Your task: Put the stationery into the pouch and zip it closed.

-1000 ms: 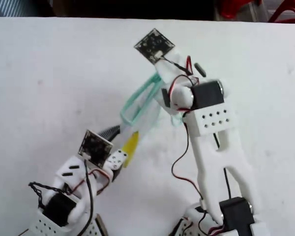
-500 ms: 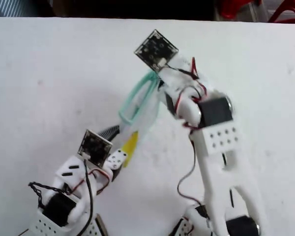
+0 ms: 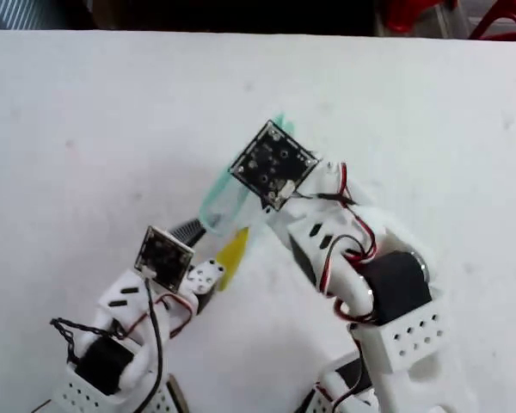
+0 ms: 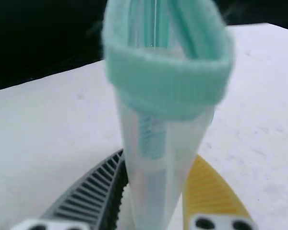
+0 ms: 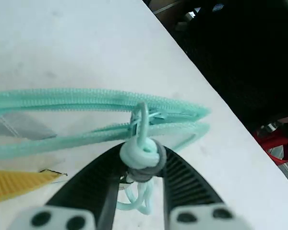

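Observation:
A translucent pouch [image 3: 222,196] with a teal zipper is held up over the white table [image 3: 86,129] between the two arms. My left gripper [image 3: 213,238] is shut on its near end, which stands pinched between the grey finger [image 4: 93,189] and the yellow finger [image 4: 209,199]. Seen from the left wrist, the pouch [image 4: 158,158] rises with its teal rim [image 4: 168,84] on top. My right gripper [image 5: 140,168] is shut on the pale zipper pull [image 5: 141,154], which sits on the teal zipper tracks [image 5: 81,101]. What lies inside the pouch is too blurred to tell.
The right arm [image 3: 387,292] and its wrist camera [image 3: 271,163] cover most of the pouch from above. The left arm [image 3: 120,344] sits at the near left corner. Dark floor and red chair legs [image 3: 430,15] lie beyond the far table edge.
The right arm has drawn back toward the left arm, bringing the zipper pull along the pouch. The teal opening has narrowed. The left arm has stayed put.

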